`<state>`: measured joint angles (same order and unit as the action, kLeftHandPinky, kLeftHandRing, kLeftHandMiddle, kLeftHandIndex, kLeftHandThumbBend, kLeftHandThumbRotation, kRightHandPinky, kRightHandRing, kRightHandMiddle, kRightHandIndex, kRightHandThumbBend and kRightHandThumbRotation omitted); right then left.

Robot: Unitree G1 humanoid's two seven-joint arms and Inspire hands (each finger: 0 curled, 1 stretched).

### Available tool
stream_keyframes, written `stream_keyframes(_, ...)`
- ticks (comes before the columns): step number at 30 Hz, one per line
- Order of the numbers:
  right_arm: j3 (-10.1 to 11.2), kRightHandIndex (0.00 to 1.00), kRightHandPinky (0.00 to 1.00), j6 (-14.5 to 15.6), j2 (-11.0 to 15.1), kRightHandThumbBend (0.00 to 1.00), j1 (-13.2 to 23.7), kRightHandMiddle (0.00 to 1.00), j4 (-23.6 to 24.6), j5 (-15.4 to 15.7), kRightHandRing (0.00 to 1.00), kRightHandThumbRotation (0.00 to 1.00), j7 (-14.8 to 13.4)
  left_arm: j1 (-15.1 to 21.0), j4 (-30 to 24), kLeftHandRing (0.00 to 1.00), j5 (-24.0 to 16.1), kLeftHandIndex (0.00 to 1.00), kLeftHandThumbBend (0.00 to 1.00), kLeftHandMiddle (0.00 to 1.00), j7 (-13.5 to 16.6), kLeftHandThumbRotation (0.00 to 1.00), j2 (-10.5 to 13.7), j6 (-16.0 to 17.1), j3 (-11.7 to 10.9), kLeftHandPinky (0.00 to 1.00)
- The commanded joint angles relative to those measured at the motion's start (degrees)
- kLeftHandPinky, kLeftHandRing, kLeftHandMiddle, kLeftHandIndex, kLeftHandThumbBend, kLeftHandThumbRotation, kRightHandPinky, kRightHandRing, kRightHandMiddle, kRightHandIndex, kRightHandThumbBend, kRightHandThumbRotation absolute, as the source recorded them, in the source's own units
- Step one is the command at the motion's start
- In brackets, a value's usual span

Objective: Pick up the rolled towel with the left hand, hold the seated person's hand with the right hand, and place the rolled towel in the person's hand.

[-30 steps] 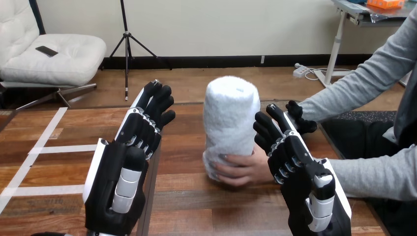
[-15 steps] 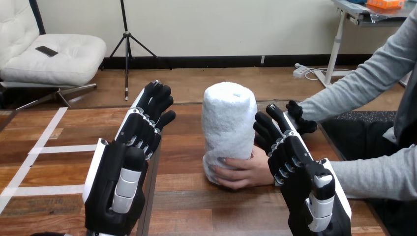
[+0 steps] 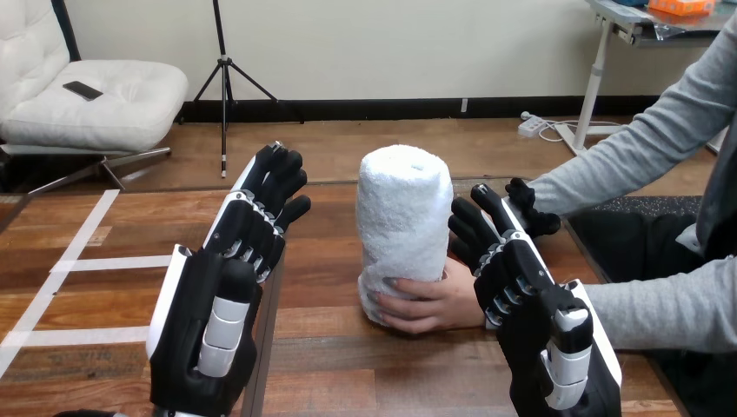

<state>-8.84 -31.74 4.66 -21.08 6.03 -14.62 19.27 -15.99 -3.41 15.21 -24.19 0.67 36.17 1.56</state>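
A white rolled towel (image 3: pixel 404 217) stands upright on the wooden table (image 3: pixel 330 365) at the middle. The person's hand (image 3: pixel 430 301) grips its lower end, fingers wrapped round the base. My left hand (image 3: pixel 228 278) is raised at the left of the towel, fingers straight, apart from it with nothing in it. My right hand (image 3: pixel 521 295) is raised just right of the towel, fingers straight; its fingers stand beside the person's hand and wrist, not curled round them.
The person's grey-sleeved forearm (image 3: pixel 660 304) comes in from the right edge. Their other arm (image 3: pixel 626 156) reaches over the far right table corner, its hand mostly hidden behind my right hand. White tape strips (image 3: pixel 78 261) mark the table's left part.
The person's hand has lowered the towel slightly and shifted it a little to the left. Both my hands have stayed where they were.
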Motion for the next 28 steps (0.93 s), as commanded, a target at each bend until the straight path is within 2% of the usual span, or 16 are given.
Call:
stream_keyframes(1,0.6,0.97,1.00,-0.5,-0.6,1.00,2.4,0.95,1.0,-0.3,0.97,1.00,0.3,-3.1,-1.8,0.93,0.7,0.92,0.81,0.92,-0.6,0.88,-0.1,0.9,2.1,0.90)
stream_keyframes(9,0.6,0.98,1.00,-0.1,-0.3,1.00,2.4,0.96,1.0,-1.5,0.98,1.00,1.1,-3.1,-1.6,0.93,1.4,0.91,0.83,0.92,-1.2,0.88,-0.2,0.9,2.2,0.90)
stream_keyframes(18,0.5,0.98,1.00,-0.2,-0.6,1.00,2.3,0.96,1.1,-1.3,0.98,1.00,1.4,-3.1,-1.4,0.92,1.4,0.91,0.83,0.92,-1.5,0.89,-0.5,1.2,2.3,0.89)
stream_keyframes(24,0.5,0.97,1.00,-0.1,-0.9,1.00,2.2,0.96,1.4,0.3,0.98,1.00,0.3,-2.9,-1.1,0.92,1.8,0.91,0.82,0.92,-2.0,0.91,-0.4,1.2,2.3,0.89)
stream_keyframes(28,0.3,0.97,1.00,0.4,-0.9,0.98,2.0,0.95,1.7,0.1,0.97,1.00,0.3,-3.0,-1.1,0.92,1.9,0.91,0.82,0.92,-2.2,0.91,-0.4,1.2,2.2,0.89)
